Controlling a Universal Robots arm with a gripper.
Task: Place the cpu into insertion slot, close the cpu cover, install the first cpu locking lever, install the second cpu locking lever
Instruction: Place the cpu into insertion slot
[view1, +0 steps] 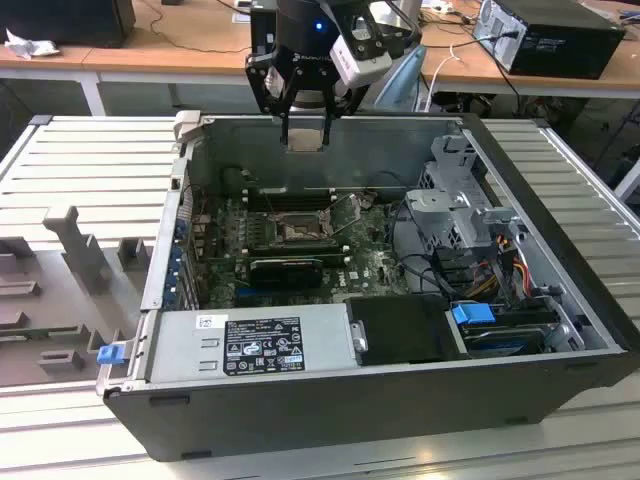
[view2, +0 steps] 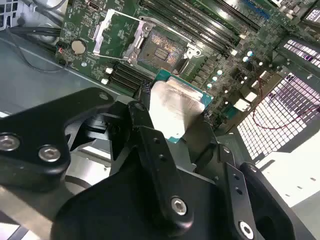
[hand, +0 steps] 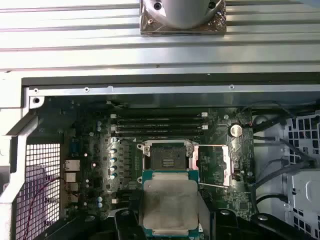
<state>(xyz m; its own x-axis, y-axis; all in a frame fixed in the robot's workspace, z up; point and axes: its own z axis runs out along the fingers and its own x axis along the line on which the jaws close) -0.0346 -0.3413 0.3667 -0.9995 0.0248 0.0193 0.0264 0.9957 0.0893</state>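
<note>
The gripper (view1: 305, 142) is clamped on the cpu (hand: 171, 202). The insertion slot (view1: 298, 228) is seen at six o'clock from it in the exterior view.

cpu (hand: 170, 204): silver-grey top, green edge; insertion slot (hand: 167, 160): dark, silvery rim; pincer (view1: 305, 132): blk

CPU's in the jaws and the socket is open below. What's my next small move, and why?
Probably lower toward the insertion slot, correcting alignment on the way. The cpu is clamped in the jaws well above the board, the slot looks empty, and the cpu cover is swung open beside it.
</note>
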